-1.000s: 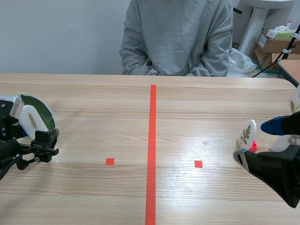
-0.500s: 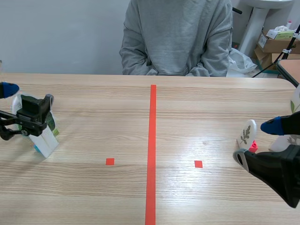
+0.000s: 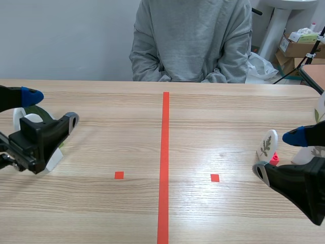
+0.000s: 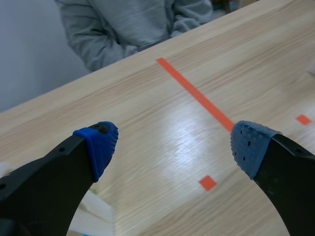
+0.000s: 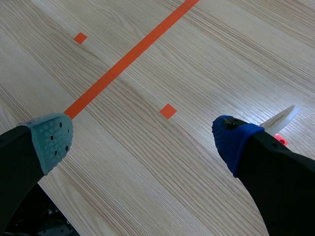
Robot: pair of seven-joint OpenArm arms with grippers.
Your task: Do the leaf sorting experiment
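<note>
Several white leaf cards (image 3: 24,118), one showing a dark green leaf, stand at the table's left, partly hidden behind my left gripper (image 3: 51,108). That gripper is open and empty, pointing toward the table's middle. In the left wrist view the left gripper (image 4: 174,145) shows wood with the red tape line and a red square between its fingers, and a blurred white card (image 4: 93,212) lies beside one finger. A white card with a leaf sprig (image 3: 267,144) stands on a pink holder (image 3: 274,158) at the right, outside the fingers of my open right gripper (image 3: 279,153). In the right wrist view that card's edge (image 5: 284,117) lies beyond the blue finger of the right gripper (image 5: 141,138).
An orange-red tape line (image 3: 164,162) splits the table, with a red square (image 3: 119,175) on one side and another red square (image 3: 215,178) on the other. A person in a grey sweatshirt (image 3: 192,38) sits across the table. More leaf cards (image 3: 319,113) stand at the far right edge.
My left gripper rose from low beside the leaf cards and swung round to point toward the table's middle, open. The right gripper and its card have not moved.
</note>
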